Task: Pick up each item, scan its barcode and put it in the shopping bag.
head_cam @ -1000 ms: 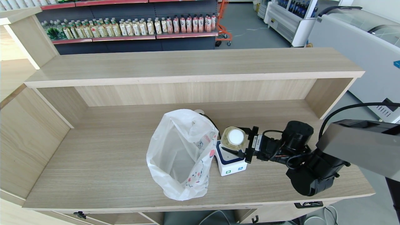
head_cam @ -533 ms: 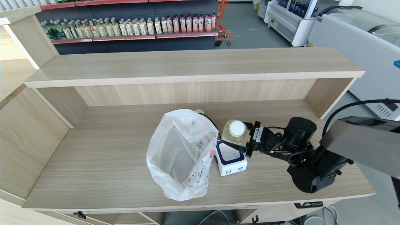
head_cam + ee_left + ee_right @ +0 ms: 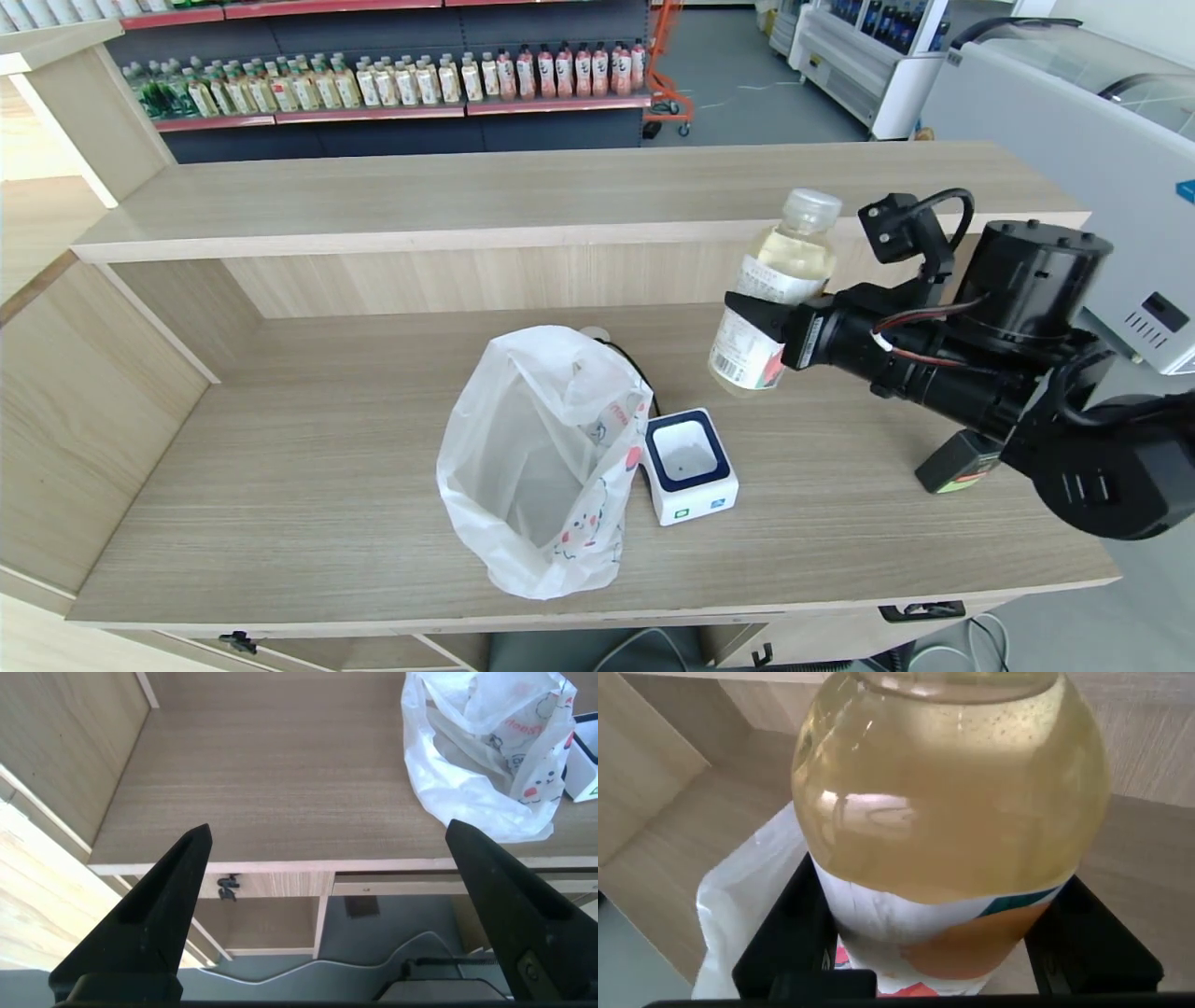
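Note:
My right gripper (image 3: 761, 322) is shut on a clear bottle (image 3: 773, 291) of pale yellow drink with a white cap and a white label. It holds the bottle upright, well above the counter, up and to the right of the white barcode scanner (image 3: 690, 465). In the right wrist view the bottle (image 3: 948, 831) sits between the black fingers (image 3: 789, 938). The white shopping bag (image 3: 541, 457) stands open just left of the scanner. My left gripper (image 3: 327, 915) is open, hanging off the counter's near edge, with the bag (image 3: 491, 751) beyond it.
A small dark box (image 3: 957, 462) with a green and red label lies on the counter (image 3: 308, 485) at the right, under my right arm. A raised wooden ledge (image 3: 560, 201) runs along the back. A wooden side wall closes the left end.
My right gripper has lifted the bottle from just over the scanner, swinging it up and to the right. The bottle has turned from cap-up toward the camera to standing upright.

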{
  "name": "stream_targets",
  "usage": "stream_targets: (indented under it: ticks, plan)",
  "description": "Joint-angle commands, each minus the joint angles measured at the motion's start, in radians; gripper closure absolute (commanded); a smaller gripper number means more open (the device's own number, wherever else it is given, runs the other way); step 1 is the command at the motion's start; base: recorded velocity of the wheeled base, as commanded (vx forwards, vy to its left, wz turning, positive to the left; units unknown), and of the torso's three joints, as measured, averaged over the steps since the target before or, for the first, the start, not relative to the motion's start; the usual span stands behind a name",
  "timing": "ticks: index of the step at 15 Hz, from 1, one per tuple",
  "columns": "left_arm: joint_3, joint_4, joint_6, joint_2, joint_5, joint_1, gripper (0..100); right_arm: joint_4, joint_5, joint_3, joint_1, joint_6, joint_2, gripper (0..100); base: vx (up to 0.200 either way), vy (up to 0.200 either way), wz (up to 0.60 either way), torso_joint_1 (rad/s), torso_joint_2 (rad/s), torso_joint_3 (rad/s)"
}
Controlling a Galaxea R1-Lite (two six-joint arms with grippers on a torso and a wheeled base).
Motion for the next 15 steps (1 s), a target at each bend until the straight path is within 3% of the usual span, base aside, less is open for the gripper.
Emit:
stream_targets:
  ticks: [1,4,15]
  plan:
    - [0.000,0.000,0.000,0.000,0.000,0.000,0,0.086,-0.045,-0.078,0.065,0.095,-0.125,100,0.000,0.000,0.00,0.000,0.00,0.000]
    - [-0.001,0.000,0.000,0.000,0.000,0.000,0,0.209,-0.041,-0.189,0.082,0.164,-0.054,100,0.000,0.000,0.00,0.000,0.00,0.000]
    - [-0.001,0.000,0.001,0.000,0.000,0.000,0,0.204,0.024,-0.272,0.170,0.083,0.227,100,0.000,0.000,0.00,0.000,0.00,0.000]
